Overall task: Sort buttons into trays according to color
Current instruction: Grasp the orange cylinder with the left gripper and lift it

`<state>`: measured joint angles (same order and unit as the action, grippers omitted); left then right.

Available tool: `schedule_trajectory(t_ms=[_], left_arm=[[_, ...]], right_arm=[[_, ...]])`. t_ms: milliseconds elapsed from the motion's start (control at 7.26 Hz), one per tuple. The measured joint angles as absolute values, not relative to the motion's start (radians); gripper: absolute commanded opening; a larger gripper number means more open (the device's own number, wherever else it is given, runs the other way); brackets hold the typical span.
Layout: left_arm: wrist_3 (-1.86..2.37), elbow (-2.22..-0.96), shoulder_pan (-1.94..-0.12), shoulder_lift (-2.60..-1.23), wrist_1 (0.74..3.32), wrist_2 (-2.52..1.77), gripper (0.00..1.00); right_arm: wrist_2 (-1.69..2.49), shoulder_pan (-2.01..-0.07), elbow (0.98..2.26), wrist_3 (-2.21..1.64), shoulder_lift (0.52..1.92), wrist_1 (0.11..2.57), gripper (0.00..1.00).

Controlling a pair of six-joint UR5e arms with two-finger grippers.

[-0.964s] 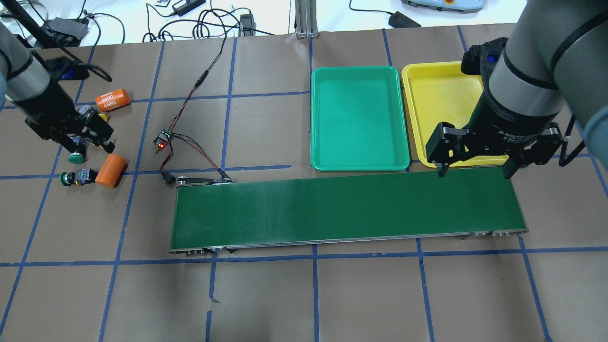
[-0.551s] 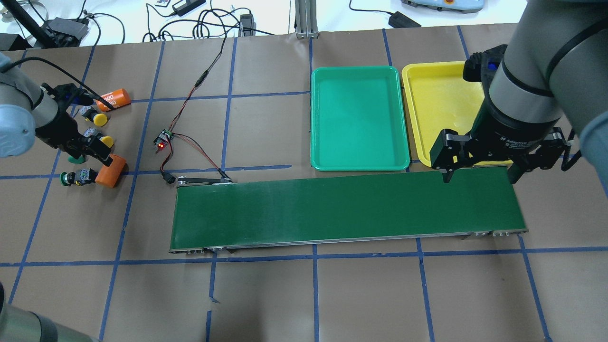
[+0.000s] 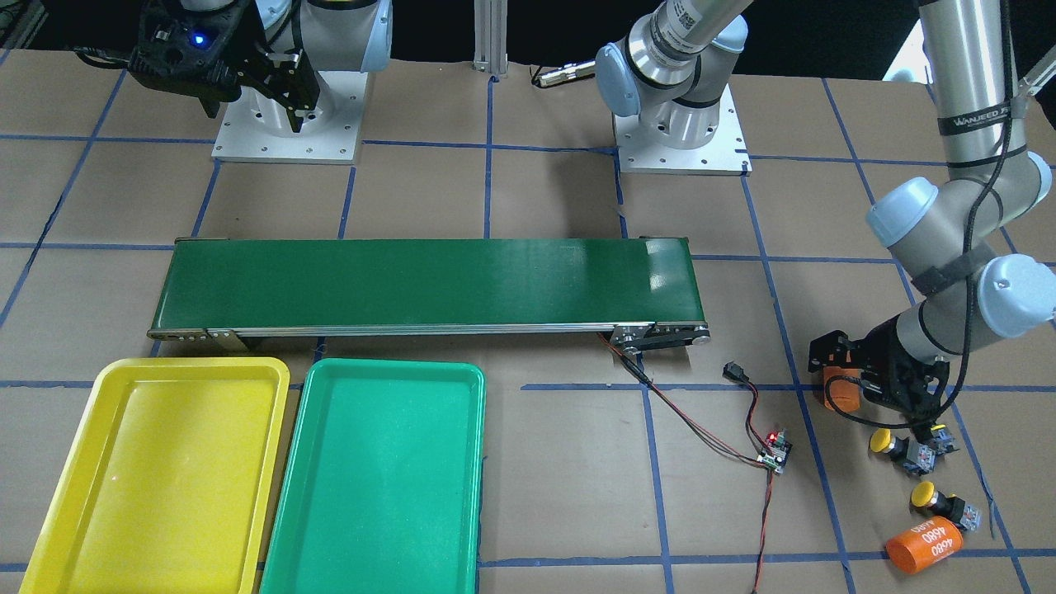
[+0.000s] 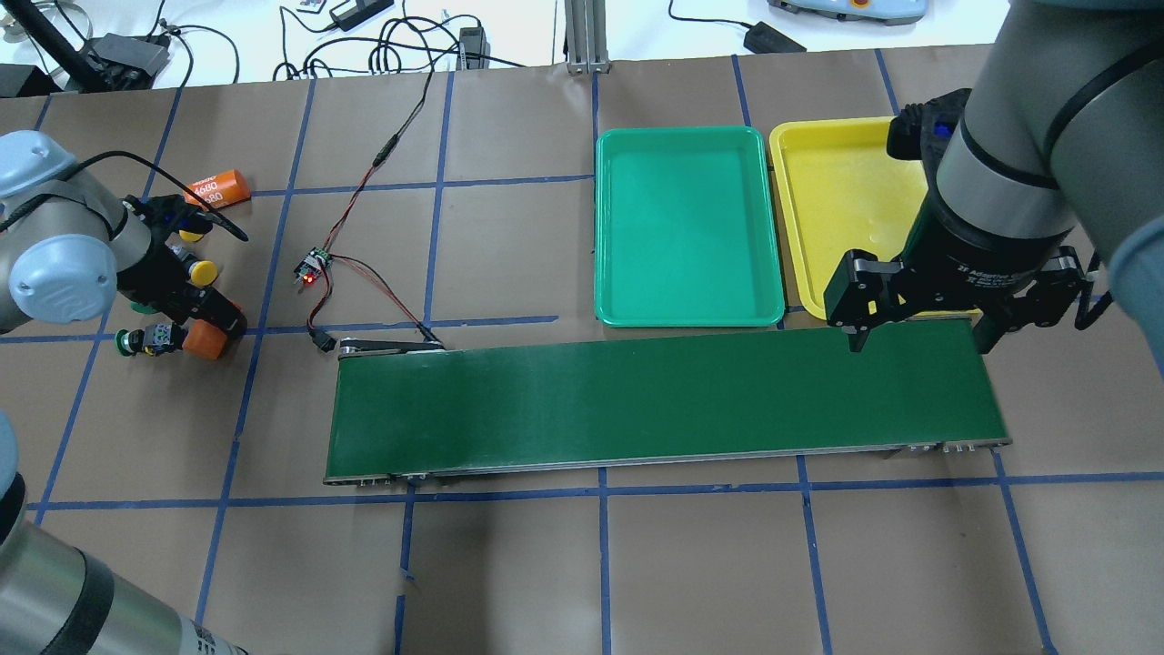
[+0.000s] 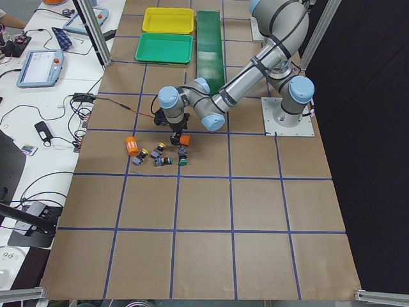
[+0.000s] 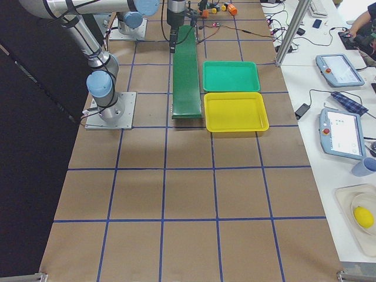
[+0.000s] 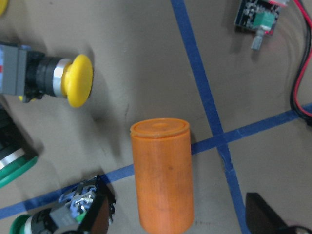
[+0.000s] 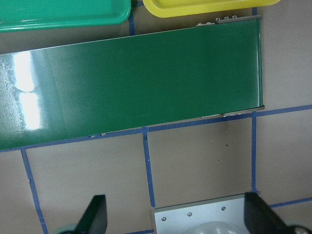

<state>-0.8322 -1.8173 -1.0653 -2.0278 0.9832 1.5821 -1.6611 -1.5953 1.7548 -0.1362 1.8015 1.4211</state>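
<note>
While agape, right pincer point(image 4: 918, 341) above belt point(image 4: 637, 400).

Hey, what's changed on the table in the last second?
The left hand moved toward the robot and belt, from the buttons to over the near orange cylinder, open, holding nothing. The right hand edged slightly right. Visible buttons, green tray, yellow tray stayed put.

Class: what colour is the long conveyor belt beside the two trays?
The conveyor belt is dark green, clearest in the overhead exterior view.
</note>
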Motion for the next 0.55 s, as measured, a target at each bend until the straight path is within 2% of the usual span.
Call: schedule_trajectory(t_ms=[138,551], left_arm=[[-0.847,-1.824,-1.068,-2.041,0.968,1.583,0.00],[-0.882,-1.836,-1.127,-1.966,0.994,1.586,0.00]], right_arm=[[-1.661,-1.595,1.755,-0.140,1.803,1.422,1.00],[-1.662,-1.595,1.755,-0.136,1.814,1.423,1.00]])
